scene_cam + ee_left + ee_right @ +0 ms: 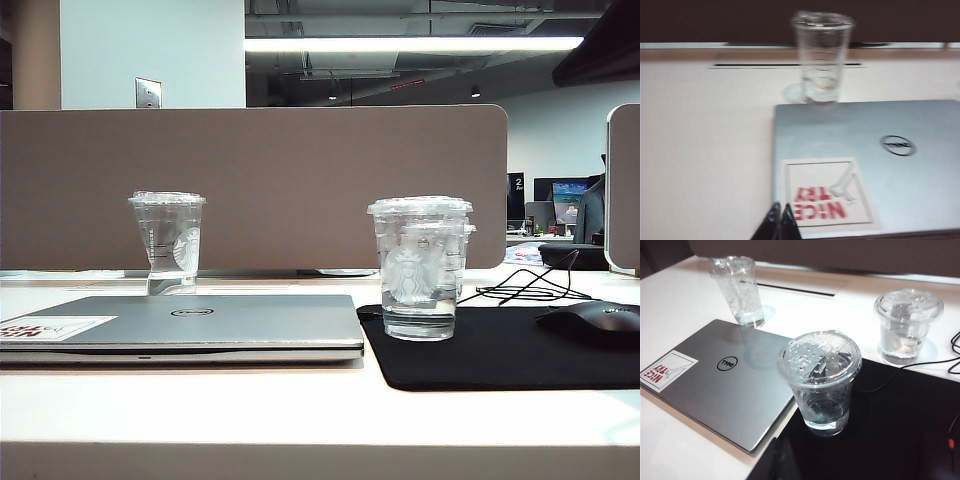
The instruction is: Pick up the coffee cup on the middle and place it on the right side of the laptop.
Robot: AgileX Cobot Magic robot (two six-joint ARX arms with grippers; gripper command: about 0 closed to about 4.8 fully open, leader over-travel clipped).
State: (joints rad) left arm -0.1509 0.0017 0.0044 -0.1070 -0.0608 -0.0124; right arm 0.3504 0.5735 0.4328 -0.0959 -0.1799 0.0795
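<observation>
Tall cup (167, 240): behind the laptop (200, 322), left end.
Left gripper (780, 222): fingers pressed together, holding nothing, in the air in front of the laptop's stickered corner.
Coffee cup (419, 268): on the black mat (500, 355) just right of the laptop, apparently already placed.
Second short cup (908, 325): behind it.
Right gripper (780, 460): closed, empty, high up, well to the right of the laptop.

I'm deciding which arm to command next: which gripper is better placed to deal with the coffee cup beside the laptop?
Right, probably. The right gripper, shut, hangs high up, in front and to the right of the coffee cup on the black mat. The left gripper, shut, hangs in front of the laptop sticker corner, far from it.
</observation>
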